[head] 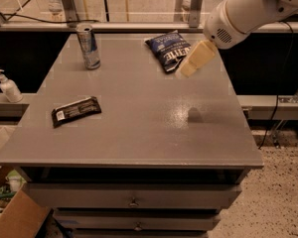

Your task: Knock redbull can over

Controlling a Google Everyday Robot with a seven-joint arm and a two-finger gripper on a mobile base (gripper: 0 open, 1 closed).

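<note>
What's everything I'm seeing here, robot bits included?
redbull can: one, silver-blue, upright, table's far left.
chip bag: one, dark blue, table's far side, right of middle.
candy bar: one, black, flat on table's left.
table: one, grey, drawers beneath.
pump bottle: one, white, on ledge left of table.
cardboard box: one, brown, lower left corner.
arm: one, white, entering from upper right.
gripper: one, cream, above table beside chip bag, far from redbull can.
</note>
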